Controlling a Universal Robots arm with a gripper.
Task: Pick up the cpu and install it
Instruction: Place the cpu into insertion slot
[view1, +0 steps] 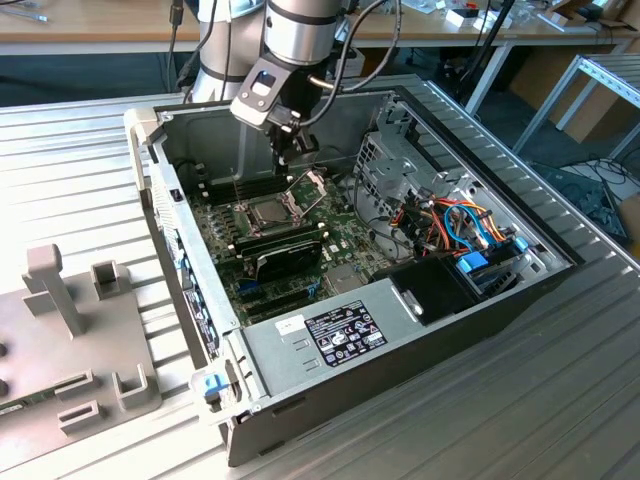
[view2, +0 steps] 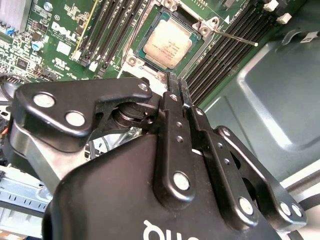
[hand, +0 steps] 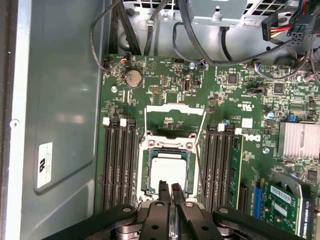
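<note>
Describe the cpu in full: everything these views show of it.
The cpu is a small flat square chip with a pale silver-grey metal top bearing faint print. It lies flat and level in its socket on the green motherboard, between rows of black memory slots, with the socket's metal frame hinged open. The gripper, shut and empty, hangs above one edge of it; no contact shows.
</note>
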